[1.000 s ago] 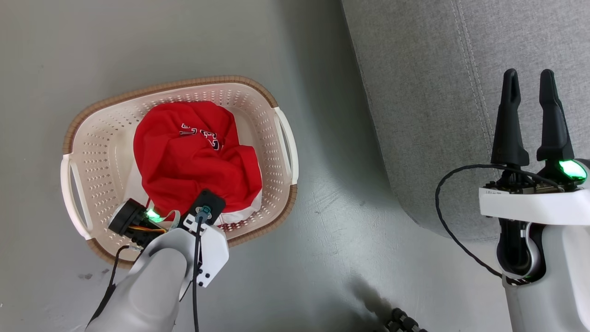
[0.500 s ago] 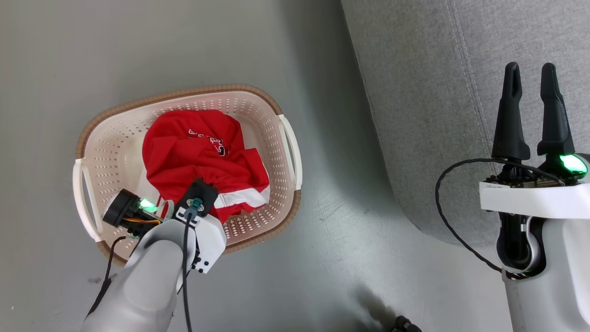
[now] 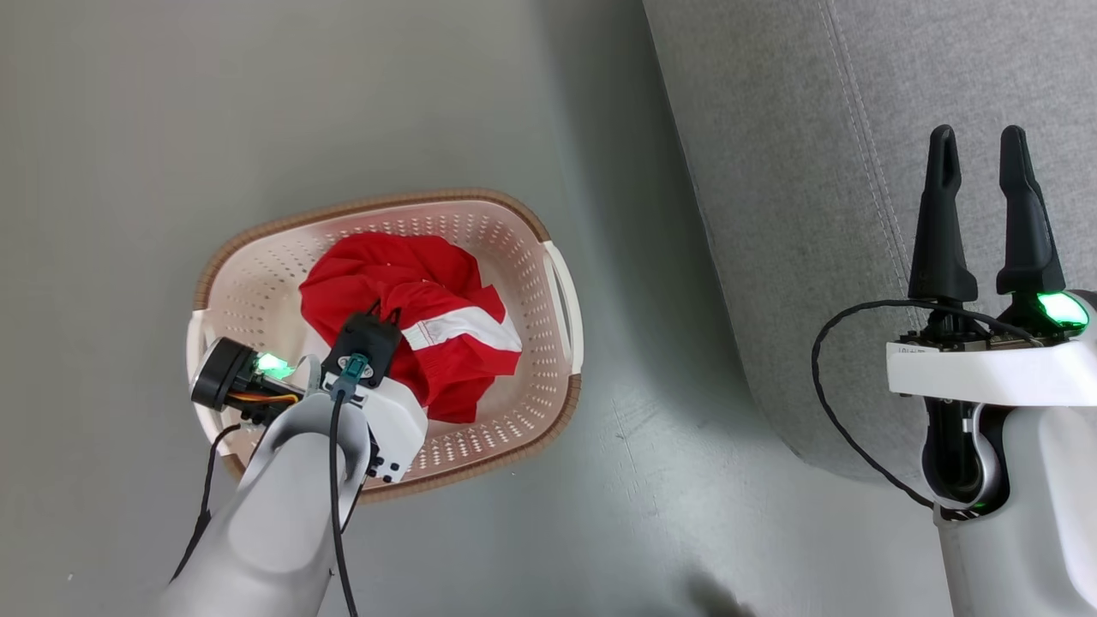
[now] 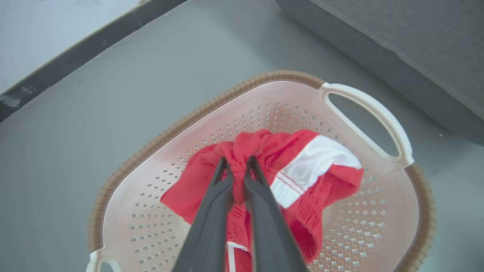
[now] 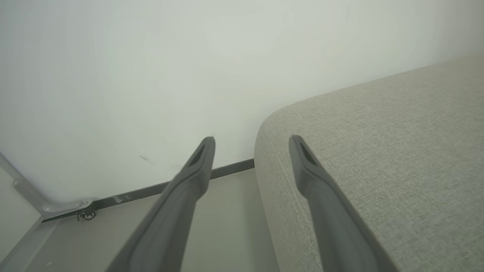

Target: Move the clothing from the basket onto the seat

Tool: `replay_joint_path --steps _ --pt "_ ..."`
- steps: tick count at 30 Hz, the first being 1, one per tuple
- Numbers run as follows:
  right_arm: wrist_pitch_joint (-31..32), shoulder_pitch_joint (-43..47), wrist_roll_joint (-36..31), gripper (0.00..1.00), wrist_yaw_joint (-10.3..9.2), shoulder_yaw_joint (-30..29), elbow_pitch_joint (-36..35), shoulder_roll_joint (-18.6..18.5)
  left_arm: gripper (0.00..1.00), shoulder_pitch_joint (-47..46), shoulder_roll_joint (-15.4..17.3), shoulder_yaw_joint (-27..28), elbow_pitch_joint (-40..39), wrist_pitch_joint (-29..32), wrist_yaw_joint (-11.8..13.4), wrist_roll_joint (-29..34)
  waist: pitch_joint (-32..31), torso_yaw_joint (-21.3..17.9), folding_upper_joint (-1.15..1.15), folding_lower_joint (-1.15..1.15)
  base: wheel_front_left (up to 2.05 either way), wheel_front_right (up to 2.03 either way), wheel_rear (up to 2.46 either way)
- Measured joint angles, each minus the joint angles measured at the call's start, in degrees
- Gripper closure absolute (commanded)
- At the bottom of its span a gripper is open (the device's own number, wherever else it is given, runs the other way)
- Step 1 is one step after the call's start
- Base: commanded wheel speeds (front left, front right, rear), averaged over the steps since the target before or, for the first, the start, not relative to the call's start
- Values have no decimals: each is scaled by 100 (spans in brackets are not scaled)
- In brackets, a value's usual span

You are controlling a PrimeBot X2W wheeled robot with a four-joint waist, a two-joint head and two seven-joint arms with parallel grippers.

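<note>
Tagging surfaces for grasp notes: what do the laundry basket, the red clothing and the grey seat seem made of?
The laundry basket looks like moulded cream plastic, slightly glossy, judging by its punched holes and one-piece handles; its brown rim mimics weave. The red clothing is thin sports fabric, probably synthetic; it bunches in soft folds. The grey seat is matt woven upholstery, with visible grain and stitched seams.

Cream-white perforated plastic basket (image 3: 514,403): near rim hidden behind pale left forearm (image 3: 283,514); bottom covered.
Bunched red clothing (image 3: 411,283): separate garments indistinguishable.
Light-grey woven-fabric seat (image 3: 788,171): cut off top and right.
</note>
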Motion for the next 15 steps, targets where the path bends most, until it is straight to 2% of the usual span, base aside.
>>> replay_joint_path --steps 11,15 --pt "0 25 -197 0 0 -16 134 -2 100 214 -48 163 -724 -16 110 -178 -384 199 0 0 0 0 0" --pt "0 31 -282 0 0 -7 158 -4 100 275 -90 224 -1287 -16 160 -297 -553 288 0 0 0 0 0"
